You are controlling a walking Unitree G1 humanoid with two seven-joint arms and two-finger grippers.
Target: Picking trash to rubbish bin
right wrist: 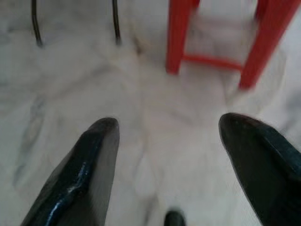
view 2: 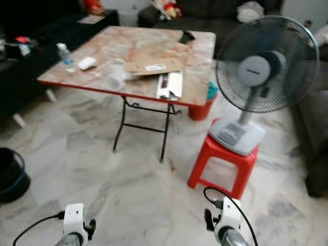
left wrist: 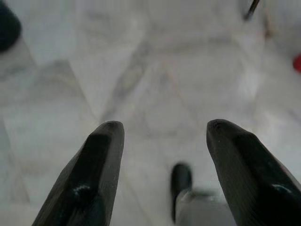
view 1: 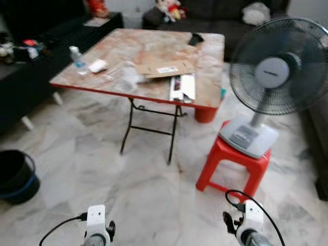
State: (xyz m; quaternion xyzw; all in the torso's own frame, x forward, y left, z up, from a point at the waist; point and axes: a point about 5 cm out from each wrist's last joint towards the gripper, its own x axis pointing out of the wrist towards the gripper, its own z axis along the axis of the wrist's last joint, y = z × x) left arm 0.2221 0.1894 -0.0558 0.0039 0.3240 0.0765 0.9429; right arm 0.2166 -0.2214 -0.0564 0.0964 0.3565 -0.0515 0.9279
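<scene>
Head views: red-edged folding surface with marbled brown top (view 1: 154, 46) stands ahead on pale marble floor (view 1: 133, 189). On it: flat brown cardboard sheet (view 1: 164, 68) near the middle, crumpled clear plastic wrap (view 1: 125, 77) just left of the cardboard, white-and-dark printed packet (view 1: 183, 87) at the near edge just right of it, small clear plastic bottle (view 1: 76, 56) and white flat object (view 1: 97, 65) toward the surface's left edge, black item (view 1: 195, 38) at the far right corner. Black round rubbish bin with blue band (view 1: 16, 177) sits on the floor well left of the surface. Grey-white electric fan (view 1: 277, 72) rests on a red plastic stool (view 1: 233, 166) right of the surface. Both arms low at the frame bottom, well apart from the surface and trash.

Left wrist view: left hand (left wrist: 162, 165) fingers spread apart, holding nothing, over bare marble floor; dark bin edge at a corner.

Right wrist view: right hand (right wrist: 167, 160) fingers apart, nothing between them, floor below; red stool legs and black surface legs beyond.
</scene>
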